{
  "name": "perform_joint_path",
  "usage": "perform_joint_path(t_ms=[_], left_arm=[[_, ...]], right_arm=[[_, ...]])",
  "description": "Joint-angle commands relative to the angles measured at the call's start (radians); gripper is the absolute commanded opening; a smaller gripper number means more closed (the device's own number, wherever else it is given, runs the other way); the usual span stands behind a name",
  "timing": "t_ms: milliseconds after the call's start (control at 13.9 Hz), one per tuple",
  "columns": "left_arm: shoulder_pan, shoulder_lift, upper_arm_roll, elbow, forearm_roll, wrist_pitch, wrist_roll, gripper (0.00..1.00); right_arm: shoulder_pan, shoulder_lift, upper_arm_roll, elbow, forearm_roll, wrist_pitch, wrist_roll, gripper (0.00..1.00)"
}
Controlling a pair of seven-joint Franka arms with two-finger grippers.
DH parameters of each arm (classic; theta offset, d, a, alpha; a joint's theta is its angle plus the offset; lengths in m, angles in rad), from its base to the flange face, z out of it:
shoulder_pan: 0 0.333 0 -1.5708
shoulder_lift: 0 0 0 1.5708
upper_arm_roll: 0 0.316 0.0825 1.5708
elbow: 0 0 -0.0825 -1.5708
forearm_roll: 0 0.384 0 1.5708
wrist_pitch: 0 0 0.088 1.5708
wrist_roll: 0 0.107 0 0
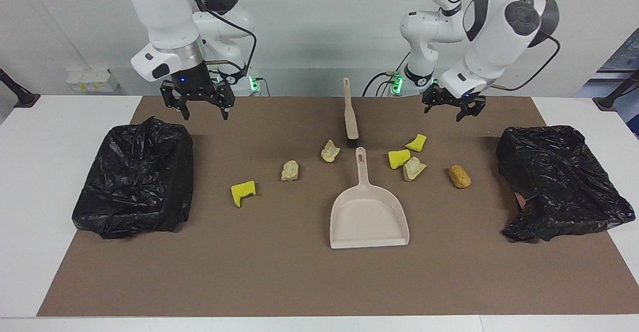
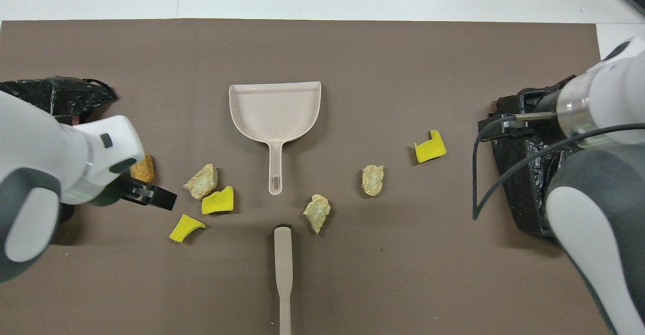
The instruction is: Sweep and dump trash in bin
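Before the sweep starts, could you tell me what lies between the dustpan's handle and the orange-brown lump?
In the facing view, a yellow sponge chunk and a beige lump lie between the dustpan's handle and the orange-brown lump.

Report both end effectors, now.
Left end effector: open, empty, raised over the mat.
Right end effector: open, empty, raised over the mat.
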Motion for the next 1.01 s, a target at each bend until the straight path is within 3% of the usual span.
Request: perform_joint_path(t_ms=[0,360,576,720,935], left_arm=[[-0.12,-0.083,0.017,-0.159,-0.009,0.088,-0.091,1.0],[-0.343,-0.119,0.015,-0.36,-0.011,0.255,-0.319,1.0],[-0.538,-0.151,0.015,-0.518,-0.011,0.421,-0.582,1.0],[-0.624,-0.166,0.015,-0.551,-0.011,0.447,-0.656,1.0],[-0.795,-0.169,0.015,-0.647,-0.011,0.632,-0.884,1.0]], right_arm=[[0.076,0.061,0.001,0.007,0.008,0.052,0.076,1.0],[0.214,0.279,0.001,0.169,-0.006,0.102,0.205,1.0],[0.286,0.398,0.001,0.284,-0.004,0.095,0.227,1.0],[0.327,0.489,0.002,0.382,-0.004,0.093,0.279,1.0],[0.412,0.624,-0.001,0.491,-0.004,0.11,0.4,1.0]])
